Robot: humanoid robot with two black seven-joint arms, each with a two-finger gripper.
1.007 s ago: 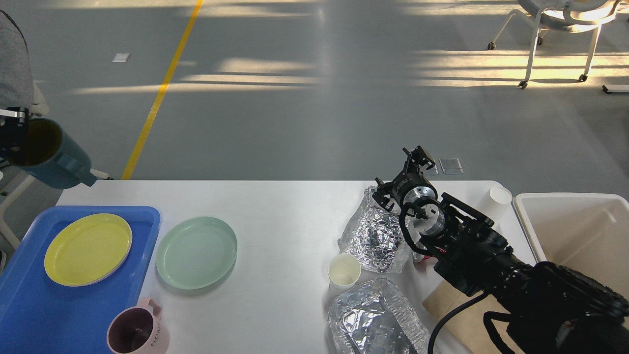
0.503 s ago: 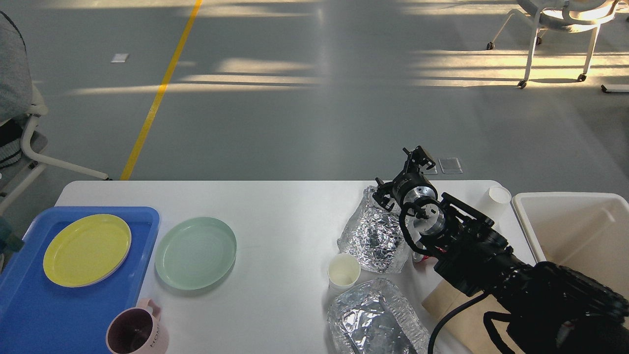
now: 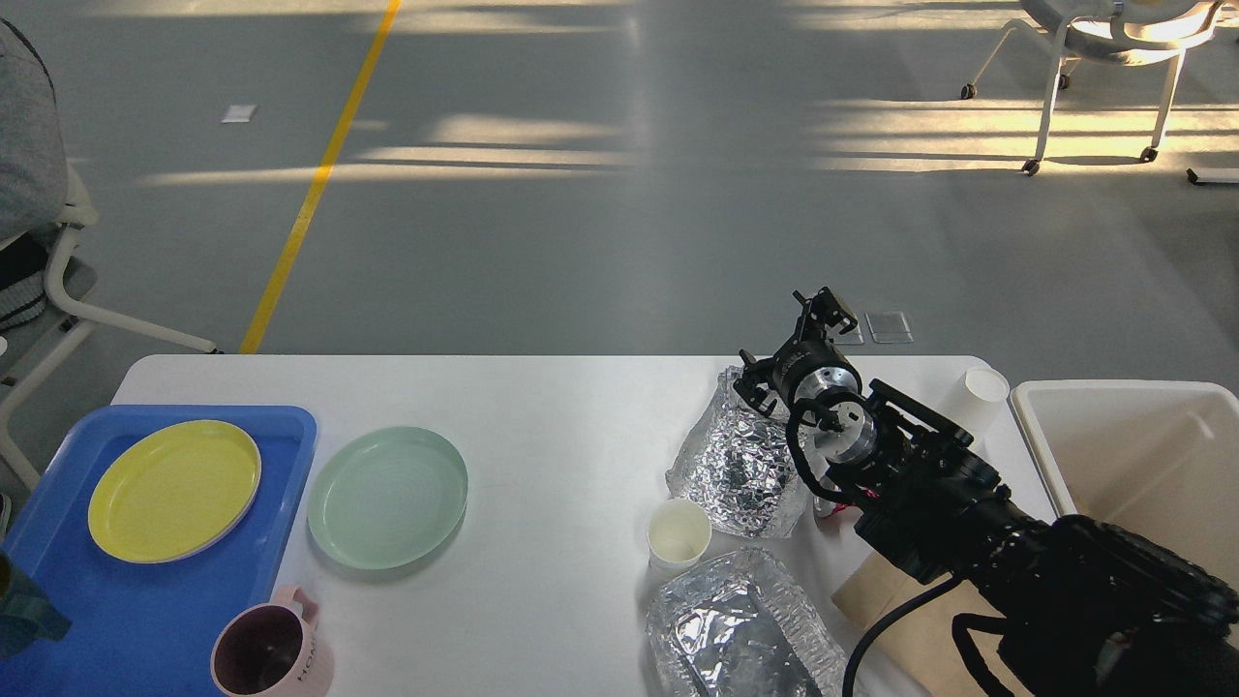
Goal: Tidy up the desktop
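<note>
- Since a second ago, the teal cup (image 3: 24,612) has gone from high at the left edge, off the table, down to the bottom-left corner, where only a sliver of it shows over the blue tray (image 3: 126,620); the left gripper that carried it is now out of view.
- Nothing else has shifted: the right arm holds the same pose, and the right gripper (image 3: 821,315) hangs above the table's far edge. Its fingers are spread apart, with nothing between them.
- The white table (image 3: 552,445) fills the lower half of the view.
- The blue tray, at its left end, holds a yellow plate (image 3: 174,490).
- Just beside the tray lies a green plate (image 3: 387,497), with nothing on it.
- A pink mug (image 3: 273,654) stands at the near edge, touching the tray's corner.
- A small paper cup (image 3: 679,532) stands between two crumpled foil containers (image 3: 740,463) (image 3: 740,629).
- An off-white bin (image 3: 1142,455) sits at the right end, with a white cup (image 3: 980,397) just beside it.
</note>
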